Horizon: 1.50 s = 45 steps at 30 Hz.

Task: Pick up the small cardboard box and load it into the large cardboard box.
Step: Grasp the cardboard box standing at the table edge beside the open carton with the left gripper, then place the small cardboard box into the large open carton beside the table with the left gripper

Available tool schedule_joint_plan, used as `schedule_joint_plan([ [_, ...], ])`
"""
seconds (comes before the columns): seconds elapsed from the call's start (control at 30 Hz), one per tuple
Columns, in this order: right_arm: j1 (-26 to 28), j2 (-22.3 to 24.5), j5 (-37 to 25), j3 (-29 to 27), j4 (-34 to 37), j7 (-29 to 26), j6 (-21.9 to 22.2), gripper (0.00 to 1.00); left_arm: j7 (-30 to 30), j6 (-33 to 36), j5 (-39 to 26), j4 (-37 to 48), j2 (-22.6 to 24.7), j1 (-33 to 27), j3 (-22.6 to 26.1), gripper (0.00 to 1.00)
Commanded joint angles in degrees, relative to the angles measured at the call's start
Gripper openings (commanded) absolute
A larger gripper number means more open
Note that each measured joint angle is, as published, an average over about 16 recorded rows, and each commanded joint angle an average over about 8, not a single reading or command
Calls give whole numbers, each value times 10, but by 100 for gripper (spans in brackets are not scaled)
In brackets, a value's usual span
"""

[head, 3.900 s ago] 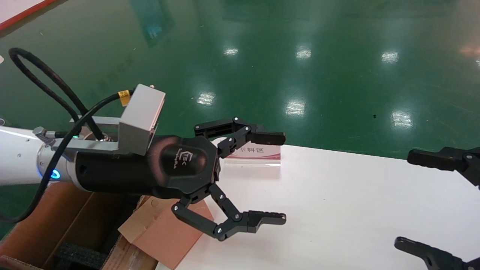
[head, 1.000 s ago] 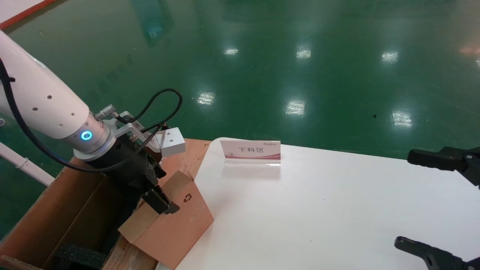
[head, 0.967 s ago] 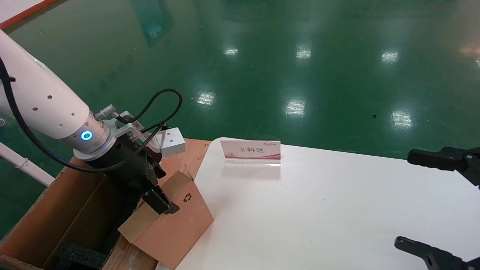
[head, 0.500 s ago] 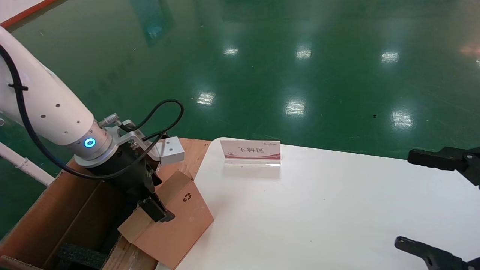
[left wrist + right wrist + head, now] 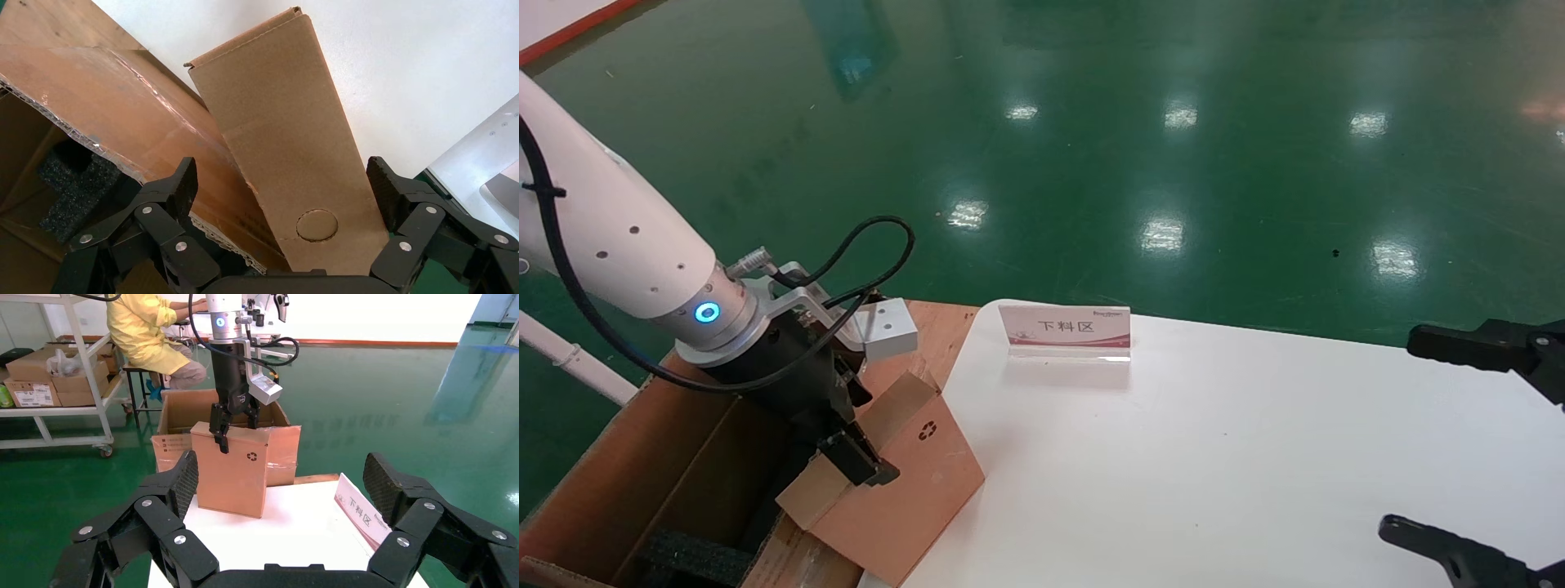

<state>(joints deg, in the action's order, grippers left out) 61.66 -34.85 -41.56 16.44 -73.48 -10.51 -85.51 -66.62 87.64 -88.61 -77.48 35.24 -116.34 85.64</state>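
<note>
White table [image 5: 1254, 457] on glossy green floor [image 5: 1173, 122]; left gripper [image 5: 850, 445] jaws apart astride small cardboard box [image 5: 903, 482]; right gripper [image 5: 1471, 445] agape.

I see my left tool [image 5: 866, 467] set over the top edge of the flat brown small cardboard box [image 5: 899, 482], which stands upright at the white bench [image 5: 1238, 457] corner, beside the deep brown large cardboard box [image 5: 658, 482]. My right tool [image 5: 1471, 445] hangs spread wide at the bench's right edge.

The left gripper [image 5: 850, 453] has come down astride the small cardboard box [image 5: 903, 482] (jaws open).
</note>
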Motion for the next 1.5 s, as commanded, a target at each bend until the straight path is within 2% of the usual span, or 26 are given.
schedule_joint_plan([
  [0.03, 0, 0, 0, 0, 0, 0, 0, 54, 0, 0, 0, 0, 0, 0, 0, 50],
  [0.17, 0, 0, 0, 0, 0, 0, 0, 4, -1, 0, 0, 0, 1, 1, -1, 0],
  [0.2, 0, 0, 0, 0, 0, 0, 0, 0, -1, 1, 0, 0, 1, 1, -2, 0],
  [1.27, 0, 0, 0, 0, 0, 0, 0, 0, -1, 2, 1, 5, 4, 3, -5, 0],
  [1.5, 0, 0, 0, 0, 0, 0, 0, 0, 5, 1, 14, 23, 3, -28, -21, 0],
])
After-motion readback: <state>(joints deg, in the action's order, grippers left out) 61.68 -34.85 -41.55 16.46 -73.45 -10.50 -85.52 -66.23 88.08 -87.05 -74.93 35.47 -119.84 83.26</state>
